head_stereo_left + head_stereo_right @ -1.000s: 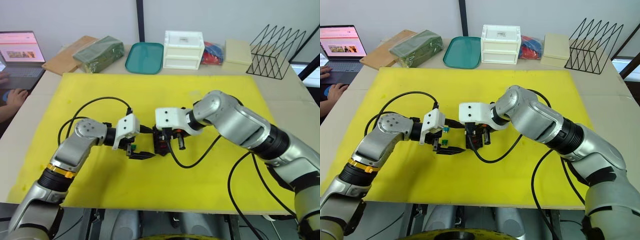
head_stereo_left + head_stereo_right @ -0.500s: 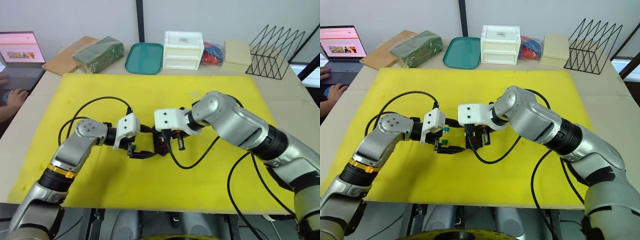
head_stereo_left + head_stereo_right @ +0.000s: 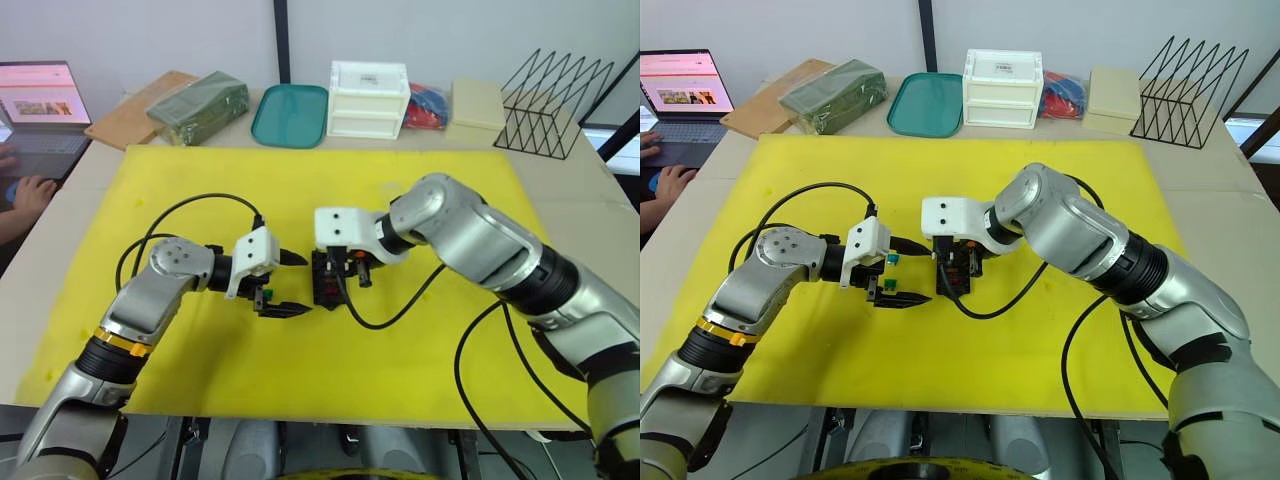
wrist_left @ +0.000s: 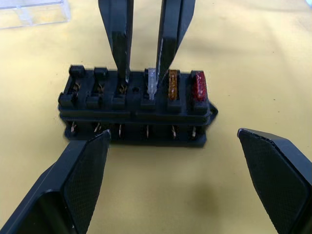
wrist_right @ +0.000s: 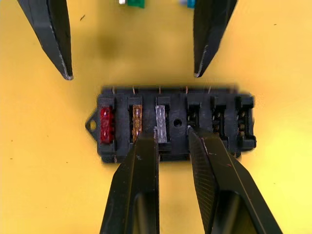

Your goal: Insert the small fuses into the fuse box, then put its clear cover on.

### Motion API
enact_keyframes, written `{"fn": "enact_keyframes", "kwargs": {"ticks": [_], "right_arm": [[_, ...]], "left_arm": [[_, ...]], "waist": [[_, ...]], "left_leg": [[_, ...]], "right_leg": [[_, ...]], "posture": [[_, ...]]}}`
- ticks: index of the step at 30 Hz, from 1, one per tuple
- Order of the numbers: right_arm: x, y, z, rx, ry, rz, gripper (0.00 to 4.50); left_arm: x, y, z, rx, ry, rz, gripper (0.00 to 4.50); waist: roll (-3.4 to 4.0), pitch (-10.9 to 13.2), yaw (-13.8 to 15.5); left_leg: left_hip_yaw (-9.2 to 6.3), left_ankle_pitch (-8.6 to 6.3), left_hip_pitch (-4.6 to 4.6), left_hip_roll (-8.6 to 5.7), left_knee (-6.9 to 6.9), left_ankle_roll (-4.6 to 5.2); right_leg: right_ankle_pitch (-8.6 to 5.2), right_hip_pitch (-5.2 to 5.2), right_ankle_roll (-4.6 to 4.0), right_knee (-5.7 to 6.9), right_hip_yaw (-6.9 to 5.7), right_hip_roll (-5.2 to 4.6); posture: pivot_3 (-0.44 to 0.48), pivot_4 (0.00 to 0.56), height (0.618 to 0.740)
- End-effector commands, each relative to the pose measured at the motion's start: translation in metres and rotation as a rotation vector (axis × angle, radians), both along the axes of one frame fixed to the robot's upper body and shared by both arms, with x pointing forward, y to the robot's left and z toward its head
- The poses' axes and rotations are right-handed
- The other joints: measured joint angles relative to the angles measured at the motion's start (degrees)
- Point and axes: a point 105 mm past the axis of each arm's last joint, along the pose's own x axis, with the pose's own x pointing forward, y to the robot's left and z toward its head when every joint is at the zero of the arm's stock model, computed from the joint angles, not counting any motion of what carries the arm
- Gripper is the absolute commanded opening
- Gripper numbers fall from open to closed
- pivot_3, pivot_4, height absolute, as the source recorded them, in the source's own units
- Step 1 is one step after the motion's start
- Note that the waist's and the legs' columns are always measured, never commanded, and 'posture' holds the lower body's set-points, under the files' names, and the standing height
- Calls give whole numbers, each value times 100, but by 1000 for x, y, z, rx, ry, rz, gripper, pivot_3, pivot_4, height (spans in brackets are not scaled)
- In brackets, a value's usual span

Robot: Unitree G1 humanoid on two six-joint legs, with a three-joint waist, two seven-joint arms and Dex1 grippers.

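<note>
The black fuse box [image 5: 175,146] lies on the yellow mat [image 3: 400,180] between my two grippers. A red fuse [image 5: 106,124], an orange fuse [image 5: 137,122] and a grey fuse [image 5: 161,123] stand side by side in one row; the other slots in view are empty. My right gripper [image 5: 172,130] hovers over the box's middle, fingers slightly apart with nothing between them, one tip beside the grey fuse. My left gripper [image 3: 295,283] is wide open just left of the box. A green fuse [image 3: 889,284] and a teal fuse [image 3: 893,259] lie by it. The clear cover [image 4: 31,10] lies beyond the box.
Along the table's back edge stand a green package [image 3: 198,105], a teal tray [image 3: 289,115], a white drawer box [image 3: 368,98], a beige box [image 3: 477,103] and a black wire rack [image 3: 555,100]. At far left are a laptop [image 3: 38,105] and a person's hand [image 3: 30,190].
My right gripper has shifted slightly sideways and opened a little. The left arm and the loose fuses have stayed put, but the box has shifted slightly to the right.
</note>
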Motion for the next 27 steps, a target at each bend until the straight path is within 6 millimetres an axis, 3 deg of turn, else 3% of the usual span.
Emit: {"fn": "enact_keyframes", "kwargs": {"ticks": [1,9,12,13,27], "right_arm": [[-7,5,32,68,-51,46,968],[-9,4,28,148,-28,44,968],[-9,5,21,216,11,26,73],[-10,4,19,224,17,24,26],[-2,-3,1,230,21,-24,26]], "left_arm": [[1,3,10,-6,-46,-4,4500],[3,7,12,-8,-48,11,4500],[3,8,12,-7,-48,16,4500],[3,8,12,-7,-48,17,4500],[3,10,13,-4,-49,19,4500]], "waist": [[0,0,-2],[-1,-1,3],[-1,0,-3],[-1,0,-4],[-1,0,-3]], "left_leg": [[0,0,0,0,0,0],[0,0,0,0,0,0],[1,0,-1,0,0,0],[1,0,-1,0,0,0],[0,0,0,0,0,0]], "right_leg": [[0,0,0,0,0,0],[0,0,0,0,0,0],[0,0,0,0,1,0],[0,0,0,1,1,0],[0,0,0,1,1,1]], "posture": [[0,150,740],[0,150,740],[0,150,740],[0,150,740],[0,150,740]]}}
